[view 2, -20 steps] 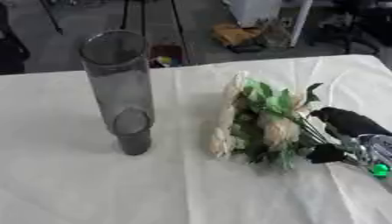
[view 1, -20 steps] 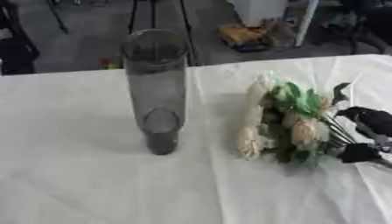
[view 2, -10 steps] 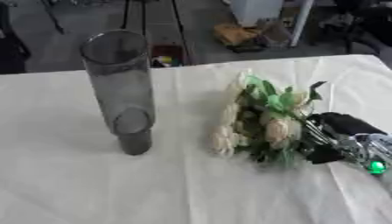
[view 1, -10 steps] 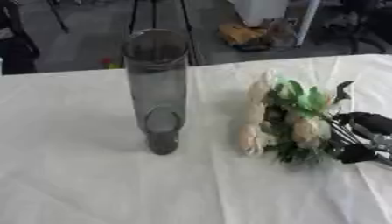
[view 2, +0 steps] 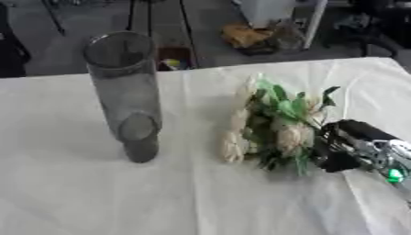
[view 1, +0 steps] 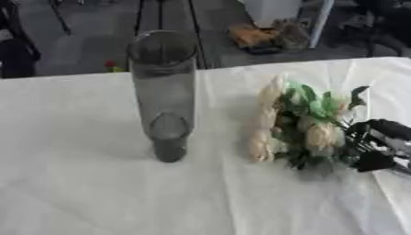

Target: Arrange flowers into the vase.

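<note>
Starting to curl at the stems, the right robot hand (view 2: 347, 148) reaches for the flowers (view 2: 269, 124); light and floppy, best held low, beside the vase (view 2: 127, 94).

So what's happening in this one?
The robot's right hand has reached in from the right to a bunch of cream flowers lying on the white table, its fingers at the stem end. The tall glass vase stands upright to the left with no flowers in it. The left hand isn't in view.
</note>
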